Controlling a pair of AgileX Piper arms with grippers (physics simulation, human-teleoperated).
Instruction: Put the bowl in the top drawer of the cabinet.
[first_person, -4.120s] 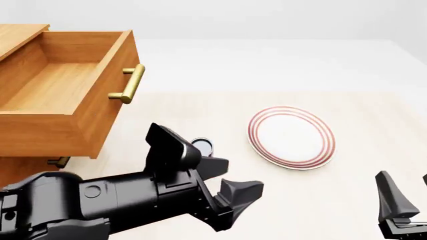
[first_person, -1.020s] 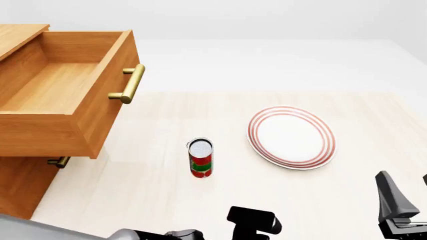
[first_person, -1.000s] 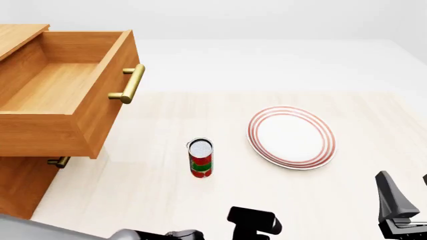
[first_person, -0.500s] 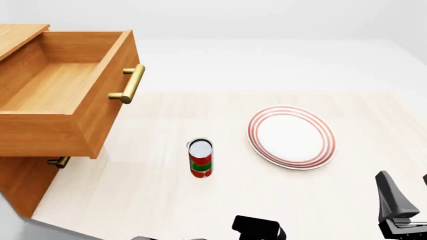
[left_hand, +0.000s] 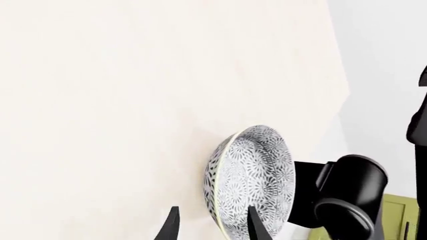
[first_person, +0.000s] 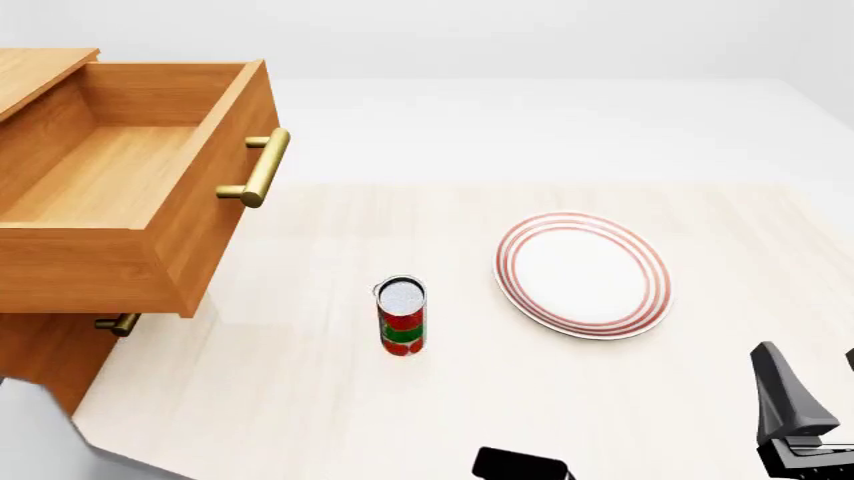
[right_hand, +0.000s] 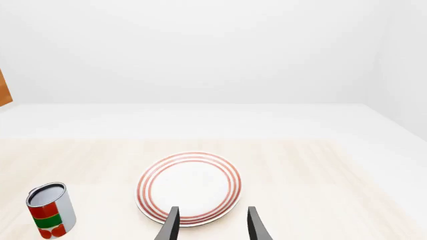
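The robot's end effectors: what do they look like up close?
Both are matte black. The left end effector and right end effector each end in two thin pointed fingers. From the front, the right end effector's body looks angular and faceted. No cables or markings show.

No readable text anywhere; can (first_person: 400, 317) carries red-green label, no legible lettering.

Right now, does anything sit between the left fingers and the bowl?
Nothing visible does. In the left wrist view the bowl lies just ahead of the open left gripper, one finger overlapping its patterned side; contact cannot be told.
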